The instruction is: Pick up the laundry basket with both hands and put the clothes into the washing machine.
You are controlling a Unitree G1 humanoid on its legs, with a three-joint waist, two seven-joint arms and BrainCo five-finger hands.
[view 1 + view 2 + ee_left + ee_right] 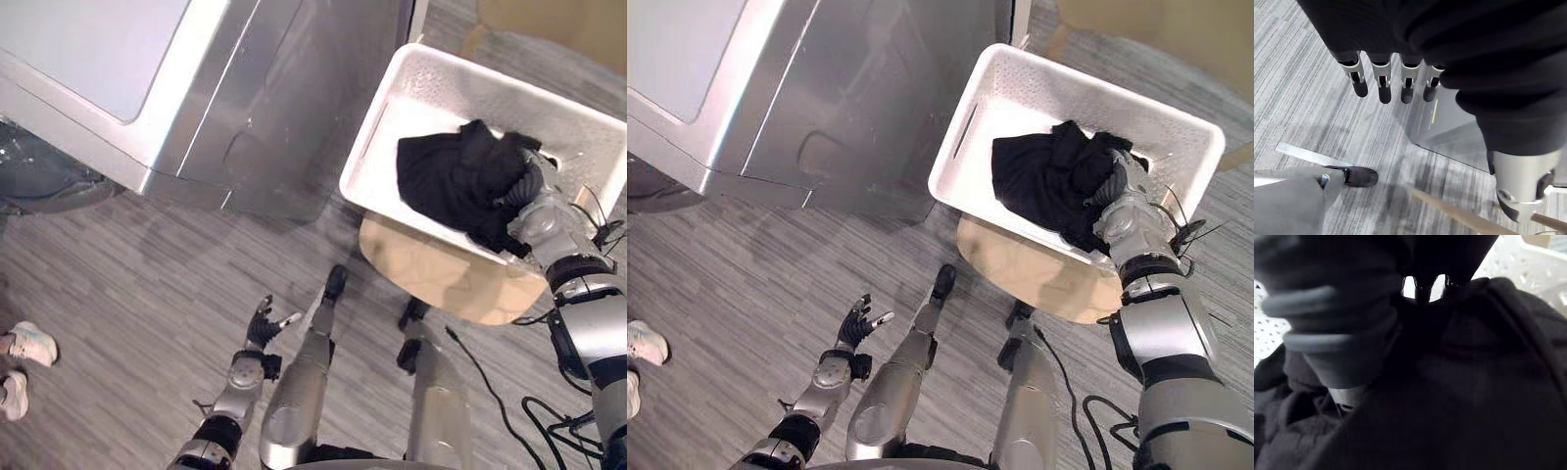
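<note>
A white laundry basket (377, 137) stands on a wooden chair (431, 274) at the upper right. Black clothes (446, 176) lie bunched inside it. My right hand (534, 196) reaches in from the near right side, its fingers curled into the black clothes (1479, 382), which rise in folds around it. The silver-grey washing machine (284, 108) is at the upper left, with its dark round door (34, 176) at the far left. My left hand (263, 328) hangs low over the floor, away from the basket, with straight fingers (1383, 90) and nothing in it.
A person's white shoes (24, 343) stand on the grey plank floor at the left edge. The basket's near-left corner sits close to the machine's side panel. A light wooden piece of furniture (568, 24) stands behind the basket.
</note>
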